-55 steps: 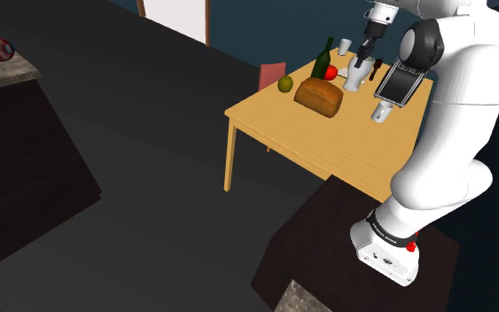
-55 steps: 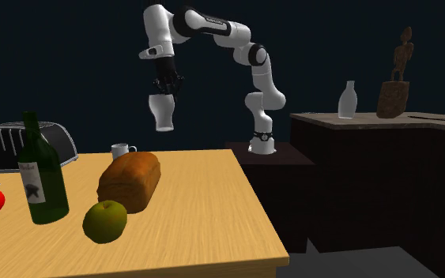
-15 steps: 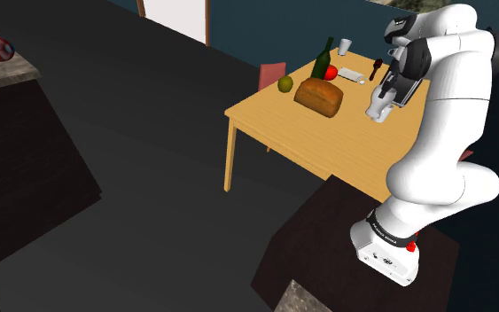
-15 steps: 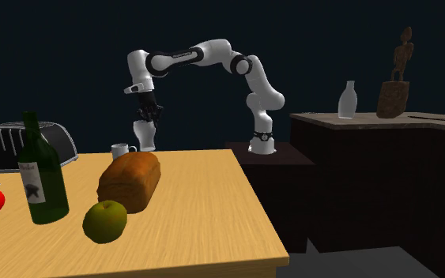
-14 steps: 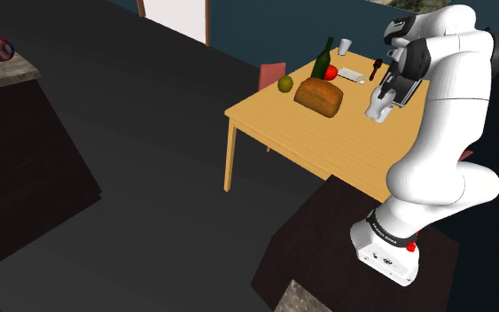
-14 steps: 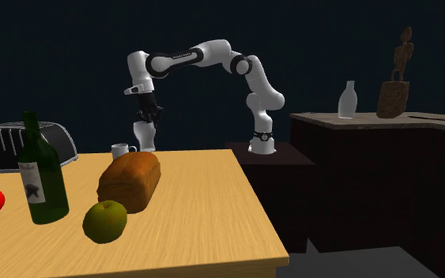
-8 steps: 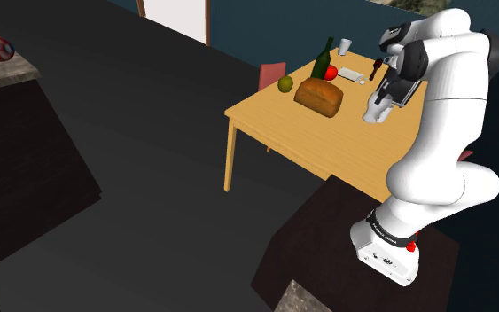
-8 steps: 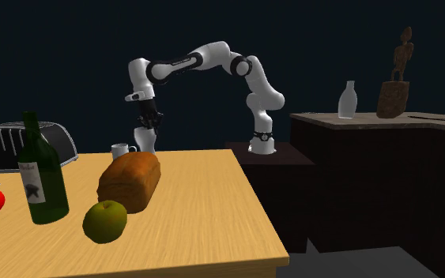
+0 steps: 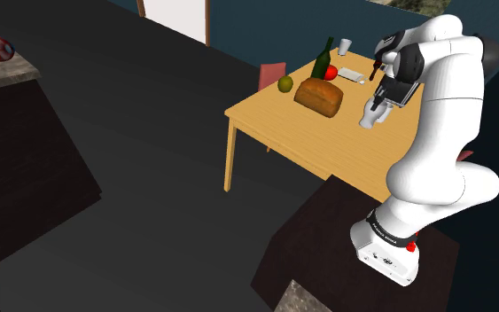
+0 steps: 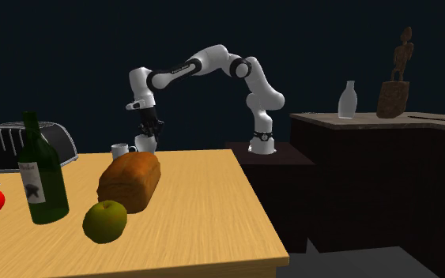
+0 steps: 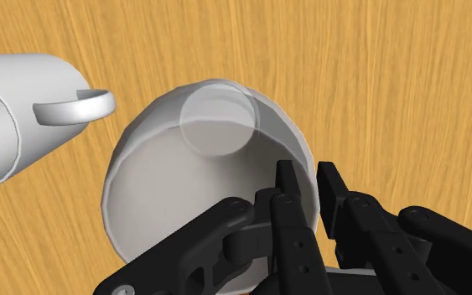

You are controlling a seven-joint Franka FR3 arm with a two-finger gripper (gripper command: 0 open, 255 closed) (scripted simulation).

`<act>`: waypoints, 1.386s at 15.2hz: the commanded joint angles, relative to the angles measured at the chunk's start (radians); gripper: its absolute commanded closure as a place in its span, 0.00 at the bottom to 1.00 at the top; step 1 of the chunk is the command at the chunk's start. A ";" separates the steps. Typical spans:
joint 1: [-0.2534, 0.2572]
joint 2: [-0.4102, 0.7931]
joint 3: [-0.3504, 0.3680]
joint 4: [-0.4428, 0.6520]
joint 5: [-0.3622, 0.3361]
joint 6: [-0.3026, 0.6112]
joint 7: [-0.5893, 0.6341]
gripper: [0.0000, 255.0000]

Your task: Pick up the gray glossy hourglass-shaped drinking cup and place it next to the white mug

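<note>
In the shoulder view the gripper (image 9: 373,105) is low over the table (image 9: 274,124) near its stand-side edge, with the pale grey cup (image 9: 367,118) upright directly beneath it. In the second exterior view the white mug (image 10: 119,150) stands at the table's far edge, just beside the gripper. In the wrist view the gripper clamps the cup's rim, one finger inside and one outside. The mug sits just beside the cup with its handle toward it, so setting down and letting go should suffice.

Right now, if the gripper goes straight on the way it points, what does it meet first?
The gripper points down, shut on the cup; its base would likely reach the wooden table first, beside the white mug.
</note>
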 commanded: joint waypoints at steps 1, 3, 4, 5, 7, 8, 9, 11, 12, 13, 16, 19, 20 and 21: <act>-0.001 0.002 0.001 -0.002 0.001 0.005 -0.001 1.00; -0.001 0.002 0.001 -0.002 0.001 0.005 -0.001 1.00; -0.001 0.002 0.001 -0.002 0.001 0.005 -0.001 1.00; -0.001 0.002 0.001 -0.002 0.001 0.005 -0.001 1.00; -0.001 0.002 0.001 -0.002 0.001 0.005 -0.001 0.00; -0.001 0.002 0.001 -0.002 0.001 0.005 -0.001 0.00; -0.001 0.003 0.001 -0.001 0.001 0.005 -0.001 0.00; -0.001 0.003 0.001 -0.001 0.001 0.005 -0.001 0.00; -0.001 0.003 0.001 -0.001 0.001 0.005 -0.001 0.00; -0.004 -0.003 -0.002 0.024 -0.004 -0.025 0.003 0.00; -0.019 -0.012 -0.008 0.107 -0.014 -0.112 0.015 0.00; -0.019 -0.012 -0.008 0.107 -0.014 -0.112 0.015 0.00; -0.019 -0.012 -0.008 0.107 -0.014 -0.112 0.015 0.00; -0.019 -0.012 -0.008 0.107 -0.014 -0.112 0.015 0.00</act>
